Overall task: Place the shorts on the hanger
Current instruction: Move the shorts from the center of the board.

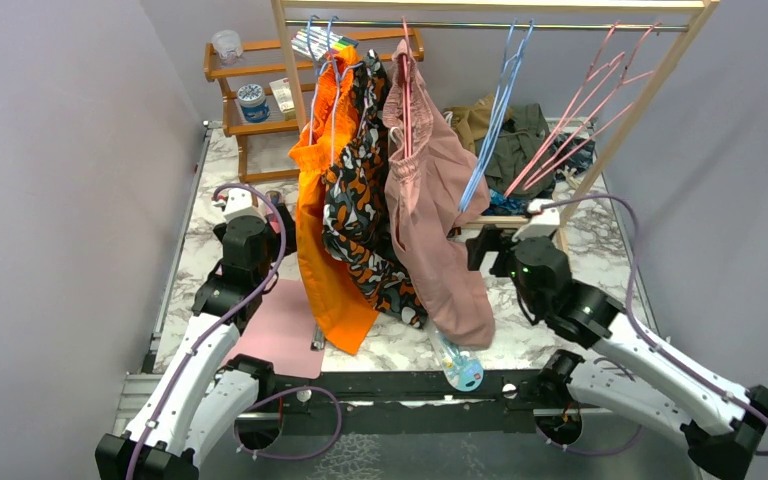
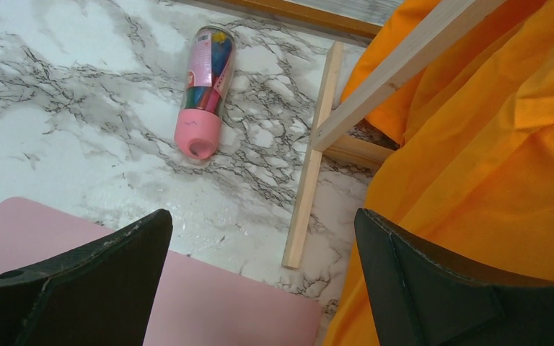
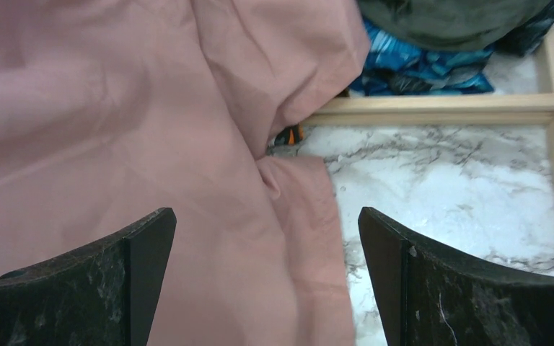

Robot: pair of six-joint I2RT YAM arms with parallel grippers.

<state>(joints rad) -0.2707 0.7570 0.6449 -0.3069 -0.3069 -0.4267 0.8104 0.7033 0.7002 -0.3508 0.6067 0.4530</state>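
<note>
We see the shorts on the table behind the rack's base bar; hangers hang on the rail above, garments left of them.

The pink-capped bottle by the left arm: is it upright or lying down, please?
Lying down: the bottle rests lengthwise on the marble table.

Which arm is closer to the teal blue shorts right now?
Right. The right arm is just in front of the shorts; the left arm is far off, beyond the hanging clothes.
</note>
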